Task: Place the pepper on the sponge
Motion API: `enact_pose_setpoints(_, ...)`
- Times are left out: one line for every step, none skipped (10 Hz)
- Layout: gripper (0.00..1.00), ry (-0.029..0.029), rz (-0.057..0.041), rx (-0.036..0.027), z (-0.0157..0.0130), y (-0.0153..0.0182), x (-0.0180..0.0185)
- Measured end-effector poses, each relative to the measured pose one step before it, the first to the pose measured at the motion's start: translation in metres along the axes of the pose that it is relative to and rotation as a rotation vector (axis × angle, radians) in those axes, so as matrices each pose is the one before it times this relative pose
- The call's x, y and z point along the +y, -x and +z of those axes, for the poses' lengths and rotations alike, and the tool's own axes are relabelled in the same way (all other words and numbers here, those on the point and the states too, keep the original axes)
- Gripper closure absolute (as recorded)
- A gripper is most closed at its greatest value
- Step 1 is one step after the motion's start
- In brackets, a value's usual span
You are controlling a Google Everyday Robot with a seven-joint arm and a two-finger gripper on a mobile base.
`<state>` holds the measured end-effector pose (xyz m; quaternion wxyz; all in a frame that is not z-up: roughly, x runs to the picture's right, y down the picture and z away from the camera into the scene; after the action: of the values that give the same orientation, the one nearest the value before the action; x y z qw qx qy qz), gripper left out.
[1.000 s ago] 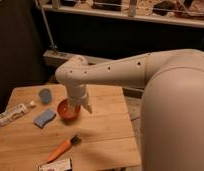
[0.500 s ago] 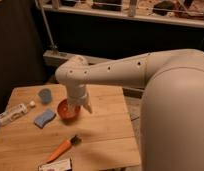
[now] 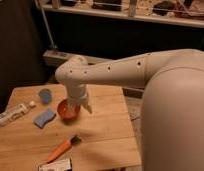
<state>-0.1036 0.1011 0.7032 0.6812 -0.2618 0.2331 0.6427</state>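
Fingers (image 3: 88, 107) spread, gripping nothing; gripper (image 3: 78, 108) hangs over bowl (image 3: 61, 108). Pepper (image 3: 60, 149) lies flat on table (image 3: 107, 132), well apart from sponge (image 3: 44, 118). No shift this past second; pepper not on sponge.

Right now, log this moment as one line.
gripper: at red bowl, apart from pepper | pepper: on table near front edge | sponge: left of bowl, nothing on it | placement: not done

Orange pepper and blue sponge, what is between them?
Nothing: the camera view shows bare wooden table between the slim orange pepper and flat light-blue sponge. The end effector hangs by the round red-orange bowl.
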Motion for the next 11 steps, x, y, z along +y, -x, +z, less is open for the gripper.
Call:
enact_pose_setpoints(0.35, 0.00007, -0.00013, -0.00003, -0.00006, -0.00003, 0.00008)
enact_pose_setpoints(0.35, -0.00022, 0.00012, 0.00016, 0.00012, 0.00000, -0.00015)
enact_pose_setpoints(0.35, 0.00010, -0.00007, -0.00003, -0.00003, -0.00002, 0.00005)
enact_pose_setpoints(0.35, 0.00007, -0.00004, -0.00004, -0.00002, 0.00002, 0.00006)
enact_pose_setpoints(0.35, -0.00007, 0.00003, 0.00005, 0.00003, -0.00001, -0.00005)
enact_pose_setpoints(0.35, -0.00001, -0.00005, -0.00002, 0.00001, 0.00000, 0.00001)
enact_pose_setpoints(0.35, 0.00001, 0.00012, 0.00004, 0.00000, 0.00000, -0.00003)
enact_pose_setpoints(0.35, -0.00003, -0.00016, 0.00006, 0.00002, -0.00002, 0.00003)
enact_pose_setpoints(0.35, -0.00003, 0.00008, 0.00005, 0.00003, -0.00001, -0.00002)
enact_pose_setpoints(0.35, 0.00269, -0.01057, -0.00263, -0.00035, -0.00031, 0.00061)
enact_pose_setpoints(0.35, 0.00243, -0.02206, -0.01508, -0.00089, 0.00222, 0.00190)
